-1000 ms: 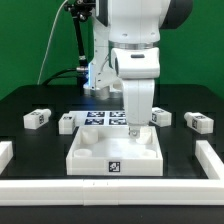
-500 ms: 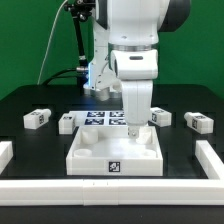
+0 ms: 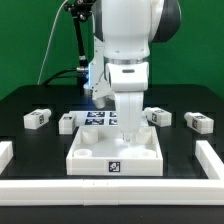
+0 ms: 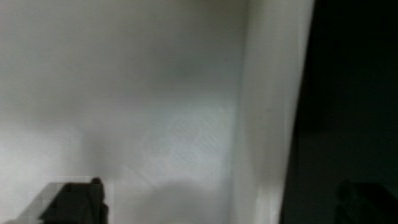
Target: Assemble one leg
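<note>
Four small white legs with tags lie on the black table: two at the exterior view's left (image 3: 36, 118) (image 3: 68, 122) and two at its right (image 3: 158, 116) (image 3: 198, 122). My gripper (image 3: 128, 126) hangs low over the back right part of the large white square tray-like piece (image 3: 85, 158). In the wrist view the gripper (image 4: 221, 203) shows two dark fingertips (image 4: 75, 202) set wide apart, with only a blurred white surface (image 4: 160, 110) and its edge between them. It holds nothing.
The marker board (image 3: 98, 118) lies just behind the tray-like piece. White rails (image 3: 212, 160) border the table at the front and both sides. A green wall and a black stand are behind the arm.
The arm has shifted slightly toward the exterior view's left and the wrist has come lower. The legs and the tray-like piece have not moved.
</note>
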You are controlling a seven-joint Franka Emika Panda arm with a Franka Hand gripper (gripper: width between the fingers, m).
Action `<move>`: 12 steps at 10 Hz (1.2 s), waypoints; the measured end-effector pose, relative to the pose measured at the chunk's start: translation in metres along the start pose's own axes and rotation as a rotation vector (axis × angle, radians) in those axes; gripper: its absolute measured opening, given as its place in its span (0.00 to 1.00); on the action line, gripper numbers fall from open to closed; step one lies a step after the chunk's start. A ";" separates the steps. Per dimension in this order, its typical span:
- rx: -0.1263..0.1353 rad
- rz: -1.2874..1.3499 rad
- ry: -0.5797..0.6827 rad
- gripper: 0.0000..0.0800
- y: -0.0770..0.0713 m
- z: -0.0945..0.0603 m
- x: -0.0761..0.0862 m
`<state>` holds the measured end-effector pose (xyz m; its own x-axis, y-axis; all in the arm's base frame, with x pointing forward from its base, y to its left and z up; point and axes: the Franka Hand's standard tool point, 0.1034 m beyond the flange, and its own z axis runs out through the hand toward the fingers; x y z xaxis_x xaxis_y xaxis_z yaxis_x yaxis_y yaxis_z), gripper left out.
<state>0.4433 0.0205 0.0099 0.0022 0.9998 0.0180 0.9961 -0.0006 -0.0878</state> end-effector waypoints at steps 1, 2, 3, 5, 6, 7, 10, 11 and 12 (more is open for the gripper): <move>0.002 0.006 0.001 0.81 0.000 0.002 -0.001; 0.000 0.015 0.001 0.81 0.001 0.001 0.001; -0.001 0.019 0.001 0.69 0.002 0.000 0.001; 0.001 0.020 0.001 0.52 0.001 0.001 0.000; 0.002 0.020 0.001 0.29 0.001 0.001 0.000; 0.002 0.020 0.001 0.12 0.001 0.001 0.000; -0.008 0.022 0.002 0.08 0.003 0.000 0.000; -0.009 0.022 0.002 0.08 0.003 0.000 0.000; -0.009 0.022 0.002 0.08 0.003 0.000 0.000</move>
<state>0.4464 0.0201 0.0097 0.0240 0.9995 0.0180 0.9966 -0.0225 -0.0791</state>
